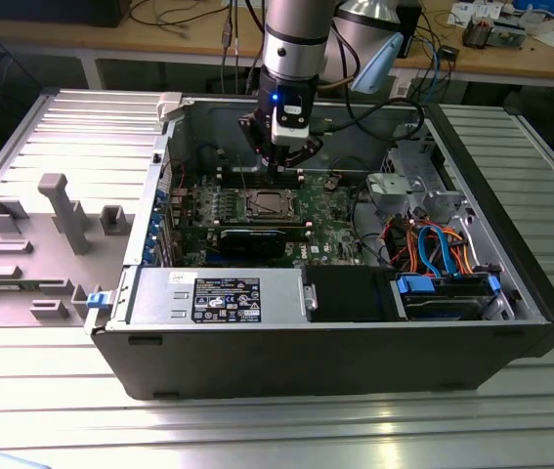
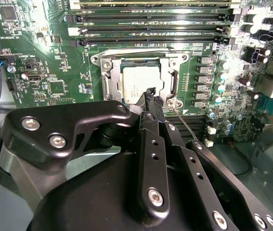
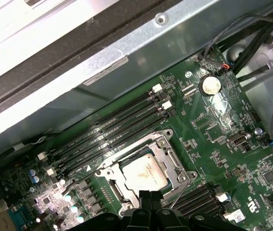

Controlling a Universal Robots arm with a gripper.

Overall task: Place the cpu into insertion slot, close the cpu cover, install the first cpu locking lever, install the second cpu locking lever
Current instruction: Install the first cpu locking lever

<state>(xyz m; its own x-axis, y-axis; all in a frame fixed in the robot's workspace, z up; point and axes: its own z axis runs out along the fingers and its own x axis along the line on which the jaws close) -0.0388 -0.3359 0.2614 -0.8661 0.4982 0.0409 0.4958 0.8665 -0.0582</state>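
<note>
cpu (image 2: pixel 137 82) flat in insertion slot (image 2: pixel 106 65), cpu cover (image 2: pixel 171 82) down around it, claw (image 2: pixel 150 95) closed at its edge, seemingly empty

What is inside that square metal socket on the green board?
The insertion slot holds the cpu, its silver-grey top showing through the window of the cpu cover. The claw hides one corner of it, and whatever lies under the chip is covered.

Dull silver-grey cpu (image 2: pixel 138 84), silvery cpu cover (image 2: pixel 171 79), green motherboard (image 2: pixel 73 53) striped with black memory slots (image 2: pixel 150 30), matte black gripper (image 2: pixel 153 98).
</note>
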